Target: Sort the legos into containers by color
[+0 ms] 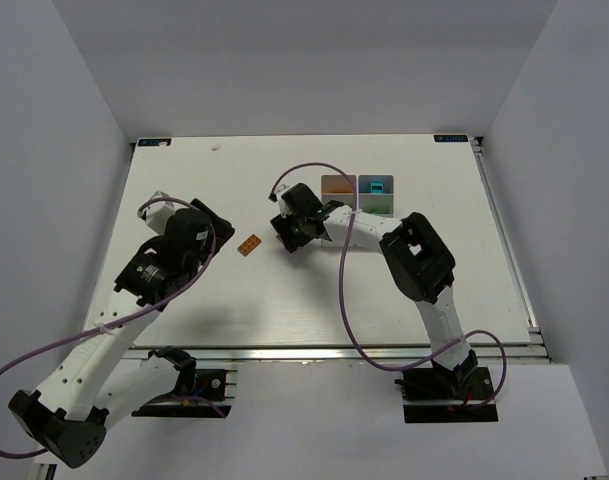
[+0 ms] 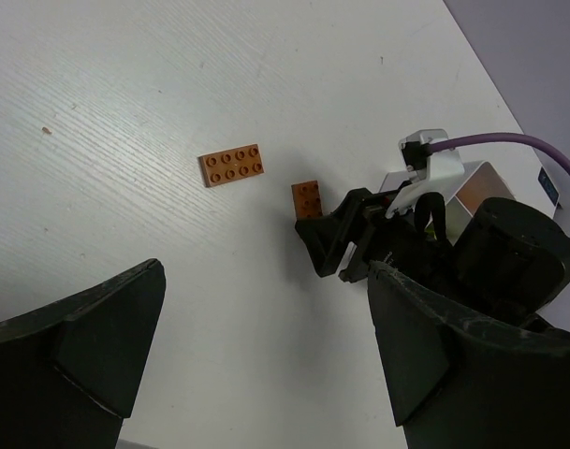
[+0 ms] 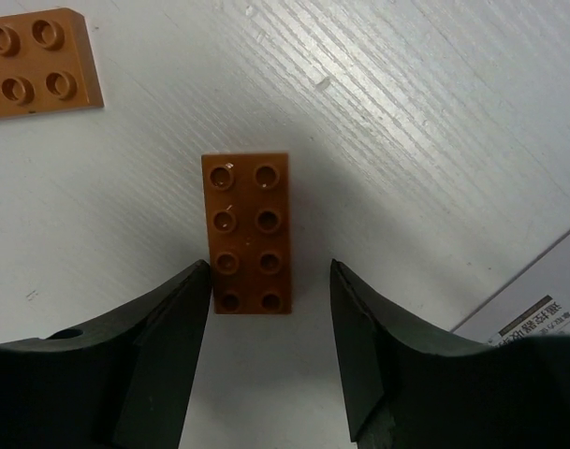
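Straddling a brown brick [image 3: 246, 234] unclamped, the right gripper [image 3: 270, 273] stands part-open, the left gripper [image 2: 266, 276] gapes wide, and the orange plate [image 3: 36, 61] is cut off in the right wrist view.

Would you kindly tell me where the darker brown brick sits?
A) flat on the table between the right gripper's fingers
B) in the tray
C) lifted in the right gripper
A: the brick lies flat on the table, with a gap to only one of the right gripper's fingers.

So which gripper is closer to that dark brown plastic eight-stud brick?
Right. The right gripper has its open fingers either side of the dark brown brick; the left gripper hangs open farther off, beyond a flat orange plate.
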